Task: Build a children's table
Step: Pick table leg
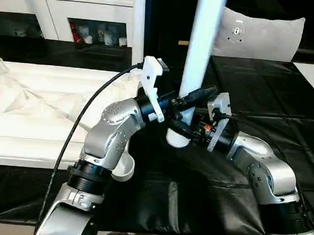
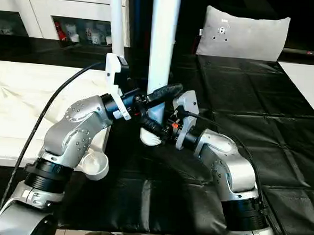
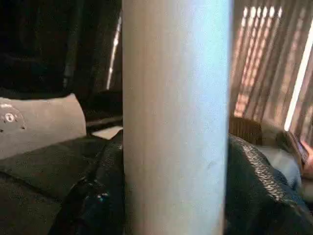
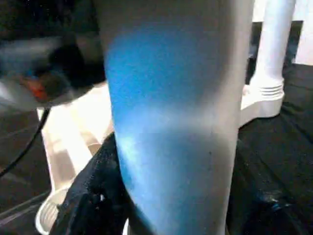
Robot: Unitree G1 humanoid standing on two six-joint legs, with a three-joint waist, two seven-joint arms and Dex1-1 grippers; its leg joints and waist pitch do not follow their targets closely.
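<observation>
The white tabletop [image 1: 33, 136] lies underside up on the left of the black-covered surface. One white leg [image 1: 204, 40] is held upright in the air over the black cover. My left gripper [image 1: 193, 98] is shut on this leg a little above the lower end, and the leg [image 3: 176, 117] runs between its black fingers [image 3: 93, 200]. My right gripper [image 1: 184, 129] reaches in from the right and is shut on the same leg [image 4: 171, 122] lower down, just above its threaded lower end. A second leg [image 1: 137, 26] stands upright at a far corner. Another corner socket [image 1: 123, 170] is open below my left elbow.
A grey cushion [image 1: 258, 36] leans at the back right. A white cabinet [image 1: 62, 16] with small items runs along the back left. The black cover [image 1: 237, 197] spreads to the right and front. A black cable [image 1: 88, 113] runs from my left wrist.
</observation>
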